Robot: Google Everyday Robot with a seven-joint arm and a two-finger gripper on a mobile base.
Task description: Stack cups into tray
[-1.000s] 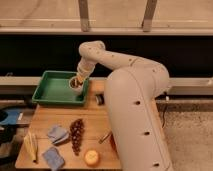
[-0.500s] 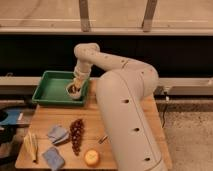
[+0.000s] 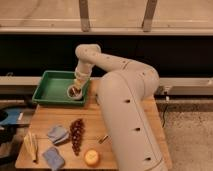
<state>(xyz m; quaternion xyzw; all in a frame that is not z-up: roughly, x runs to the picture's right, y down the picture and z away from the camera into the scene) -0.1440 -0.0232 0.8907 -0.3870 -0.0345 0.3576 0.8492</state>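
A green tray (image 3: 50, 88) sits at the back left of the wooden table. Inside its right part stands a whitish cup (image 3: 74, 92) with a dark inside. My gripper (image 3: 79, 80) reaches down from the white arm right above and against that cup, over the tray's right side. The arm's big body hides the table's right half.
On the wooden table (image 3: 120, 130) lie a bunch of dark grapes (image 3: 76, 134), two blue-grey sponges (image 3: 58, 133), a banana (image 3: 31, 145), an orange fruit (image 3: 91, 157) and a small stick-like item (image 3: 103, 139). A dark wall and window ledge run behind.
The arm has swung left and lower, carrying the gripper with the cup from the tray's right edge further into the tray.
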